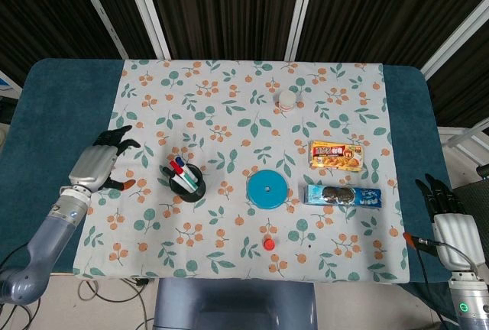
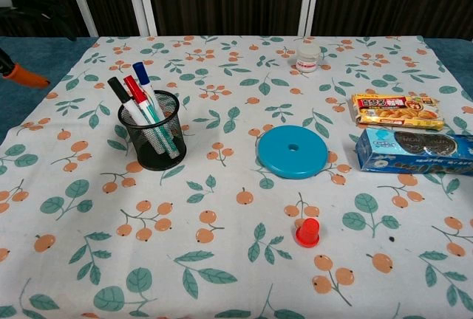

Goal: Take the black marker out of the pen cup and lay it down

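Observation:
A black mesh pen cup (image 1: 188, 183) (image 2: 152, 140) stands on the left part of the floral cloth. In it lean a black-capped marker (image 2: 119, 91) (image 1: 166, 171), a red one (image 2: 134, 88), a blue one (image 2: 142, 73) and a green one. My left hand (image 1: 99, 163) hovers over the cloth's left edge, well to the left of the cup, fingers apart and holding nothing; only its orange thumb tip (image 2: 21, 75) and some dark fingers show at the chest view's left edge. My right hand (image 1: 447, 215) sits off the table's right edge, fingers spread, holding nothing.
A blue disc (image 1: 267, 189) lies at the middle, a small red cap (image 1: 269, 244) in front of it. A blue cookie box (image 1: 343, 195) and an orange snack pack (image 1: 335, 156) lie to the right. A small white jar (image 1: 286, 101) stands at the back.

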You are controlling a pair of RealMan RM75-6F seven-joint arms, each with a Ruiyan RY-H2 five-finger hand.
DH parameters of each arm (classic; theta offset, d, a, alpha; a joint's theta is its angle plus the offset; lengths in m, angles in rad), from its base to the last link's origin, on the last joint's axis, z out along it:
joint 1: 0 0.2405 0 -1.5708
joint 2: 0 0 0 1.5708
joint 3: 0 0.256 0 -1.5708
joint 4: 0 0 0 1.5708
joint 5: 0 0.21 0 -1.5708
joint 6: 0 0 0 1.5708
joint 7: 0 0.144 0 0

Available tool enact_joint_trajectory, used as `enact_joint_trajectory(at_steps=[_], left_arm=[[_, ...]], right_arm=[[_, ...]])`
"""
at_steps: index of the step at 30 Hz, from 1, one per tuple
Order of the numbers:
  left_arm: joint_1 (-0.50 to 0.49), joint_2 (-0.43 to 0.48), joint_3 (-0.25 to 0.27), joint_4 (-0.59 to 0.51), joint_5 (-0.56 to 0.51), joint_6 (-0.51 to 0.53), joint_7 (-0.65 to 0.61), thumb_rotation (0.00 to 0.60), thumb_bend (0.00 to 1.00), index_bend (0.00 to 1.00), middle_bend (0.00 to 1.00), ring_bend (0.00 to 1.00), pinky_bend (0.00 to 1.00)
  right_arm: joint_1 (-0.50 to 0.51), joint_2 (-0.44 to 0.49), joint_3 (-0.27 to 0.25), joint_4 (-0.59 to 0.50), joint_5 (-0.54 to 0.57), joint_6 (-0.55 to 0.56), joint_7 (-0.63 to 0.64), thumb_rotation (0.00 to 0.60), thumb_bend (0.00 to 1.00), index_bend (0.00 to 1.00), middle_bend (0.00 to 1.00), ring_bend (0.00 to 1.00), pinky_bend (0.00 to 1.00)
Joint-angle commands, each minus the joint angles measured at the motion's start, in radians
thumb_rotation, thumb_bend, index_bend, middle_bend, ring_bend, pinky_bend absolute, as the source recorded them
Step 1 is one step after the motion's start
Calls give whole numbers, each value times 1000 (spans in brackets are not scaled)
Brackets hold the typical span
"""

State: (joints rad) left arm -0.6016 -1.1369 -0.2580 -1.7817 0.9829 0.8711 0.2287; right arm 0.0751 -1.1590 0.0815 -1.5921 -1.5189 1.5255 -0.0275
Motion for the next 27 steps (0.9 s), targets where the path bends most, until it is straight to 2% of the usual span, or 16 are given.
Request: enact_joint_trajectory(at_steps=[1,13,27], left_arm=[[-52,-22,2,0,-60,-43,29,600,170,285,0,0,0],[-116,-97,33,18,-97,3,67,600,215,384,0,0,0],[-159,-135,61,48,-127,17,92,600,256,428,0,0,0]], right_arm=[[0,1,0,0,1,0,1,600,76,92,7,62,175],[-1,4,0,-2,3,-4,11,600,76,92,7,62,175],[-1,5,-1,-4,7,-8,11,600,75,92,7,62,175]])
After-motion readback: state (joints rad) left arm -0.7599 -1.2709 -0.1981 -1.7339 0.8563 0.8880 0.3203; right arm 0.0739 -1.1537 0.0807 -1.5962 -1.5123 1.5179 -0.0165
